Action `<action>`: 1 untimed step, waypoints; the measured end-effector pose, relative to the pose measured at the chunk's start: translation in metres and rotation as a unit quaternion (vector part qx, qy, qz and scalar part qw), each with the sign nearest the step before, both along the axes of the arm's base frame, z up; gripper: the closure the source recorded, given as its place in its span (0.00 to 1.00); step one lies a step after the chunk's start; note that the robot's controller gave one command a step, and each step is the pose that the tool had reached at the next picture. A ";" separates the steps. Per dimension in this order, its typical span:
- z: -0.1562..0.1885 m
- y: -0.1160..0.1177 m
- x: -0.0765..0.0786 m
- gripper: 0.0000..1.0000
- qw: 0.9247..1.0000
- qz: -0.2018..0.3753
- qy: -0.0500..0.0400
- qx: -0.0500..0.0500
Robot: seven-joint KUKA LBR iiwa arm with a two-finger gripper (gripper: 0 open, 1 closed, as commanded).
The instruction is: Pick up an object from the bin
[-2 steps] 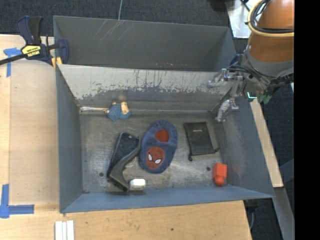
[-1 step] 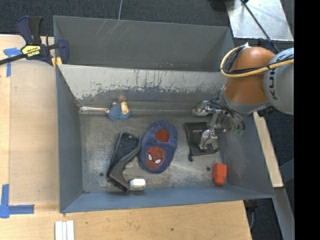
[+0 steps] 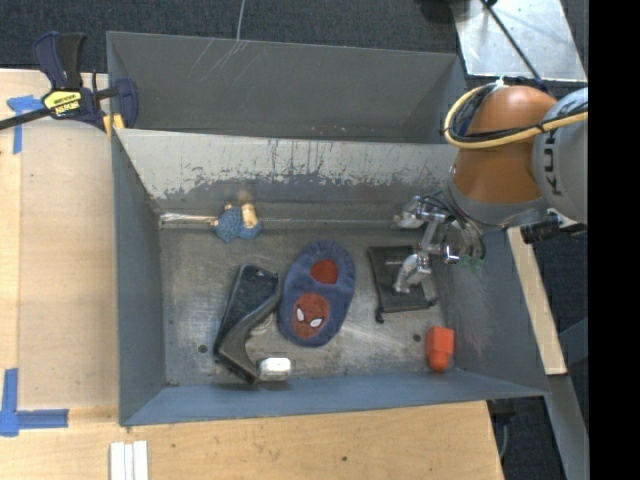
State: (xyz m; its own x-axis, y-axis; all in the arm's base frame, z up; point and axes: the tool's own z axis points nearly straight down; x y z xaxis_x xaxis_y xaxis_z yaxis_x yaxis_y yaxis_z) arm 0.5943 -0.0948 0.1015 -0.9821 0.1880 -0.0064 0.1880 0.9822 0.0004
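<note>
Subject item: a flat, dark grey-black rectangular pad (image 3: 386,273) lying on the bin (image 3: 300,183) floor, right of centre. It is plain, with no visible marking. Its outline is close to square. The slightly longer axis runs from the far wall toward the near wall, with the edges nearly parallel to the bin walls. A thin dark strip projects at its near-left corner.

The gripper (image 3: 418,266) is positioned directly over the right half of this pad, beneath the arm's orange cover. Whether the claw is released or clenched cannot be determined, and no item is seen held in it.

Other contents:
- A blue slipper (image 3: 318,293) with a red spider-mask face lies just left of the pad.
- A long black case (image 3: 245,318) lies tilted further left, with a small white block (image 3: 275,368) at its near end.
- A small orange-red cylinder (image 3: 439,348) stands near the pad's near-right corner, apart from it.
- A small blue and tan item (image 3: 238,221) sits by the far wall.
</note>
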 end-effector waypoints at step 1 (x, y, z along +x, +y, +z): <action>-0.001 0.008 -0.010 0.00 0.982 -0.190 0.003 0.001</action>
State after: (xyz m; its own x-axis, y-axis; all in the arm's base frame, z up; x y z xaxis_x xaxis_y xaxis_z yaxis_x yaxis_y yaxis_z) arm 0.5840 -0.0873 0.1003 -0.8409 0.5412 -0.0006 0.5412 0.8409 0.0008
